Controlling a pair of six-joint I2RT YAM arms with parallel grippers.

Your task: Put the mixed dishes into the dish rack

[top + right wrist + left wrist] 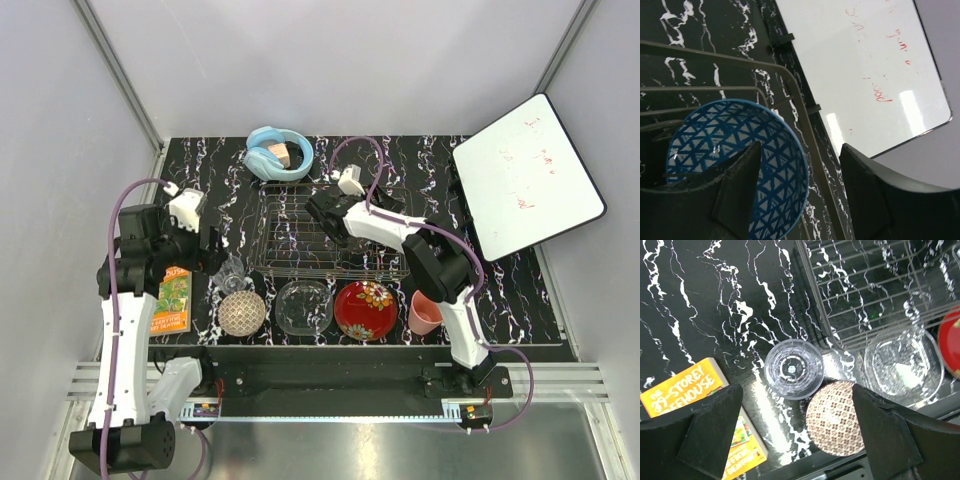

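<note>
The silver wire dish rack (pixel 375 245) stands mid-table. My right gripper (pixel 326 217) is over its right part, open. In the right wrist view its jaws (pixel 800 150) straddle the rim of the blue patterned bowl (pixel 740 165), one finger inside, one outside and apart from it. My left gripper (pixel 215 252) is open and empty above the clear tumbler (pixel 793 368) and the beige lattice bowl (pixel 836 418). In front of the rack lie the clear glass bowl (pixel 304 306), the red floral plate (pixel 365 310) and the pink cup (pixel 425 313).
Light-blue headphones (pixel 278 153) lie behind the rack. A white board (pixel 527 175) leans at the back right, close to the rack's right side (pixel 865 65). A yellow book (pixel 173 298) lies left of the beige bowl.
</note>
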